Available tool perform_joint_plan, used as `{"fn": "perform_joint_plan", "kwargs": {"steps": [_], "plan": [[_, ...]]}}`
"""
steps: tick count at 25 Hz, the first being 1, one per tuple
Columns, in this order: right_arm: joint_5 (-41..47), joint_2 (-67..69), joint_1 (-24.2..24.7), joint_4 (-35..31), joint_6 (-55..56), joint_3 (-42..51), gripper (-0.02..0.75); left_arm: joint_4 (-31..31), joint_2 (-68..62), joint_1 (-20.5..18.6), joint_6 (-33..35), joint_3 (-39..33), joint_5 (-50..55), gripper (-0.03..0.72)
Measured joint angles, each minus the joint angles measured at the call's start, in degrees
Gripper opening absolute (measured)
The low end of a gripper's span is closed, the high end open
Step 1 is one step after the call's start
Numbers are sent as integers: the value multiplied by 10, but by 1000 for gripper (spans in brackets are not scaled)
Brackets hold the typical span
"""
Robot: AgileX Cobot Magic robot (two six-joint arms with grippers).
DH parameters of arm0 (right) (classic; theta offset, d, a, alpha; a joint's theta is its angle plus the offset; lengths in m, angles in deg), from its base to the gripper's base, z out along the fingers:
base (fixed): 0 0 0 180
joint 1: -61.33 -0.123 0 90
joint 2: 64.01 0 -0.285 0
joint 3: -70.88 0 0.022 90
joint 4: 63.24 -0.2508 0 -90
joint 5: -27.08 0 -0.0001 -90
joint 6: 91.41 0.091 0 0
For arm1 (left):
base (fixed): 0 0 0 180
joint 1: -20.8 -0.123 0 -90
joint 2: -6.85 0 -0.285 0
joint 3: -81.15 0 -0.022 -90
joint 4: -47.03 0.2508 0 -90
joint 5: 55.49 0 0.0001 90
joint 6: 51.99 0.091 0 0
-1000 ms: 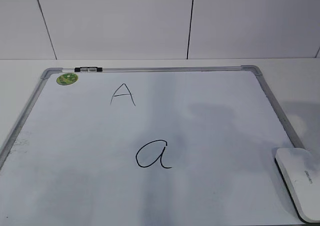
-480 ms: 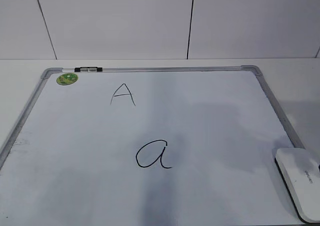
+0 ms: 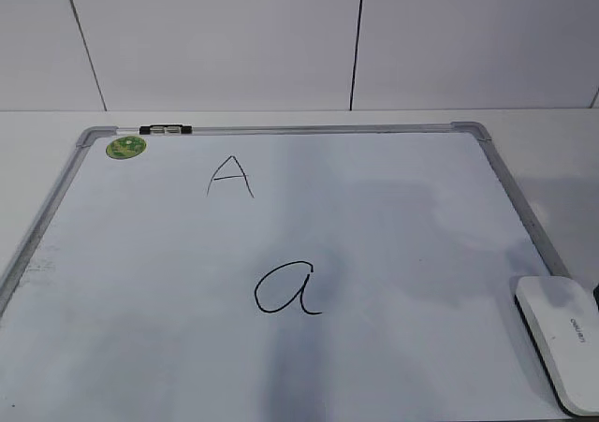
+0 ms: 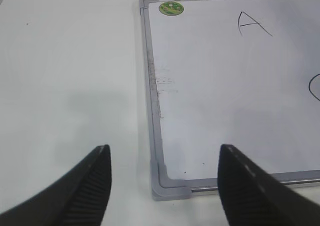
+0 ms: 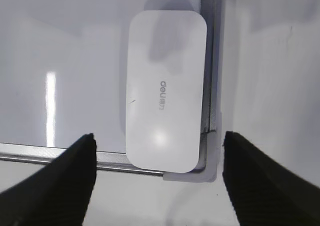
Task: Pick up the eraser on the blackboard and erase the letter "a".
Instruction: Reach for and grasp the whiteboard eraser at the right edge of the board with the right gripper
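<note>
The white eraser [image 3: 559,338] lies on the blackboard's near right corner; in the right wrist view it [image 5: 165,88] fills the middle, grey lettering up. The blackboard [image 3: 402,244] is a white board with a grey frame and a round green sticker [image 3: 125,147]. The cursive letter "a" [image 3: 288,288] is in black at the board's near middle. My right gripper [image 5: 159,158] is open, above and just short of the eraser's near end. My left gripper [image 4: 164,173] is open over the board's near left corner [image 4: 170,186]. Neither gripper shows in the exterior view.
A thin capital "A" [image 3: 229,176] is written nearer the far edge, also in the left wrist view [image 4: 252,24]. A black clip [image 3: 166,129] sits on the far frame. White table [image 4: 65,75] surrounds the board; a white wall stands behind.
The shadow on the board's right side has shifted slightly toward the far edge. The eraser, board and letters have not moved.
</note>
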Motion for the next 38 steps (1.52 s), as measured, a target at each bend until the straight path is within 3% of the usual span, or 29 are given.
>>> {"fn": "perform_joint_plan", "kwargs": {"steps": [24, 32, 38], "plan": [[59, 22, -2, 18, 22, -15, 593, 0, 0, 0, 0, 0, 0, 497], [54, 23, -97, 75, 118, -15, 593, 0, 0, 0, 0, 0, 0, 497], [40, 50, -106, 80, 147, -15, 593, 0, 0, 0, 0, 0, 0, 497]]}}
